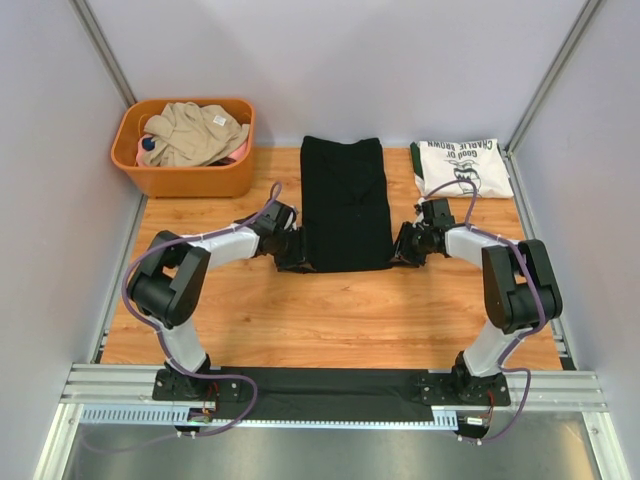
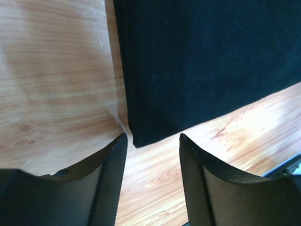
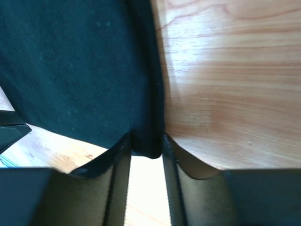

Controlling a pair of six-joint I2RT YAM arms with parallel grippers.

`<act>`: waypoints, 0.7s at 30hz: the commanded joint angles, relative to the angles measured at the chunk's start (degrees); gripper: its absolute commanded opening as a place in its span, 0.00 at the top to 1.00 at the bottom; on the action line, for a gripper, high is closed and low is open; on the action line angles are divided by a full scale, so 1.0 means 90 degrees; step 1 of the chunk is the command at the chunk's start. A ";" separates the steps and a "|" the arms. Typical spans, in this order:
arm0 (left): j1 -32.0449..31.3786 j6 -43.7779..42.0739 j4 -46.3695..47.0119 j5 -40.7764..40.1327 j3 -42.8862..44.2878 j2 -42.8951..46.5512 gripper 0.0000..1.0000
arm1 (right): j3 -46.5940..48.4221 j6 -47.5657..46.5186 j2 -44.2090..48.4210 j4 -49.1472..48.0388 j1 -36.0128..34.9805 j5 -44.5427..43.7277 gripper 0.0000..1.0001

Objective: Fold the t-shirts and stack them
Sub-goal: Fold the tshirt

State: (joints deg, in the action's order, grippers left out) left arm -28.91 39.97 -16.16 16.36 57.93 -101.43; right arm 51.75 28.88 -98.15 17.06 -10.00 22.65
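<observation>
My left claw (image 2: pixel 153 139) stands apart at the near left corner of the folded black t-shirt (image 1: pixel 345 205) on the table (image 1: pixel 300 310). My right claw (image 3: pixel 146 141) is closing on its near right corner. The white t-shirt (image 1: pixel 462 167), far right, reads "CHARLIE BROWN".

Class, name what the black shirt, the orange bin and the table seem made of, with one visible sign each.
The black shirt: soft matte knit cloth; it folds into limp layered edges.
The bin: probably moulded plastic; smooth, uniformly orange, rounded rim.
The table: wood or wood-look laminate; grain lines under a light sheen, which one cannot be told.
</observation>
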 commanded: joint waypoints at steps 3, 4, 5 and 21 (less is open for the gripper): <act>-0.0021 -0.0007 0.0067 -0.0392 0.0116 -0.0341 0.52 | -0.0183 -0.0250 -0.0237 0.0097 0.0056 -0.0535 0.75; -0.0021 0.0003 0.0087 -0.0411 0.0135 -0.0351 0.55 | -0.0193 -0.0241 -0.0208 0.0097 0.0056 -0.0515 0.78; -0.0021 0.0022 0.0106 -0.0431 0.0145 -0.0371 0.63 | -0.0232 -0.0221 -0.0208 0.0087 0.0047 -0.0515 0.81; -0.0547 0.0383 -0.0244 -0.0802 -0.0313 0.0876 1.00 | -0.0612 0.0062 0.0688 0.0584 -0.0051 -0.0270 1.00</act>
State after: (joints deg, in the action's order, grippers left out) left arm -31.99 42.06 -15.57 11.33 57.32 -100.64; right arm 48.51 29.10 -96.42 16.14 -9.52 23.03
